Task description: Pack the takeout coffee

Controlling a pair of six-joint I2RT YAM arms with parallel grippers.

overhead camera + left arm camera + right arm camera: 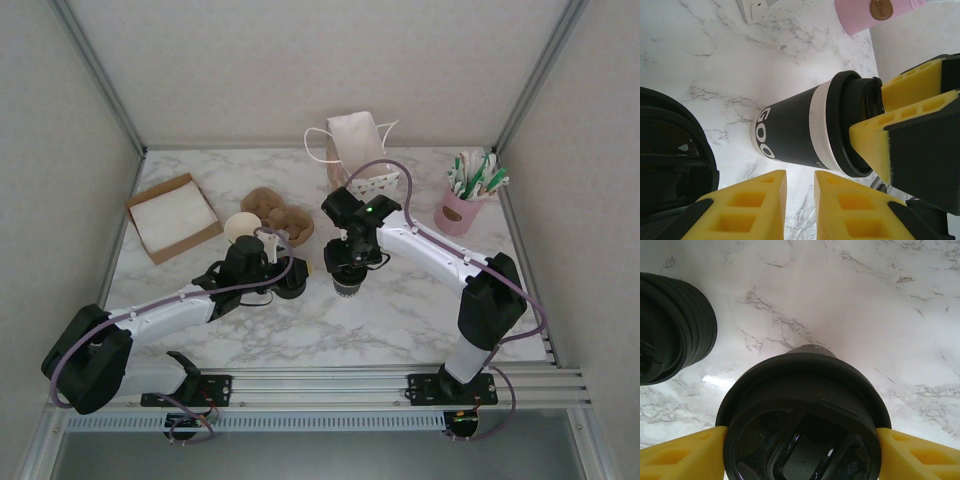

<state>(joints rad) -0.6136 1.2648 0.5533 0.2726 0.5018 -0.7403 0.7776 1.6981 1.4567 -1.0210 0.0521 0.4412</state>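
Observation:
The takeout coffee [800,132] stands upright on the marble, a black-walled cup with a pale band and a black lid [802,405]. My right gripper [800,442] is part open around the lid from above, one yellow pad on each side. In the top view that gripper [350,260] sits over the cup [347,287] at mid-table. My left gripper [800,175] hovers just left of the cup, its yellow fingers [755,200] a narrow gap apart with bare marble between them and nothing held. From above it [288,270] is next to the lid pile.
A squat pile of black lids [291,287] [670,330] lies close to the cup's left. Behind are a brown cup carrier [280,212], a white paper bag [355,150], a pink holder of stirrers [462,208] and a cardboard box of napkins [172,215].

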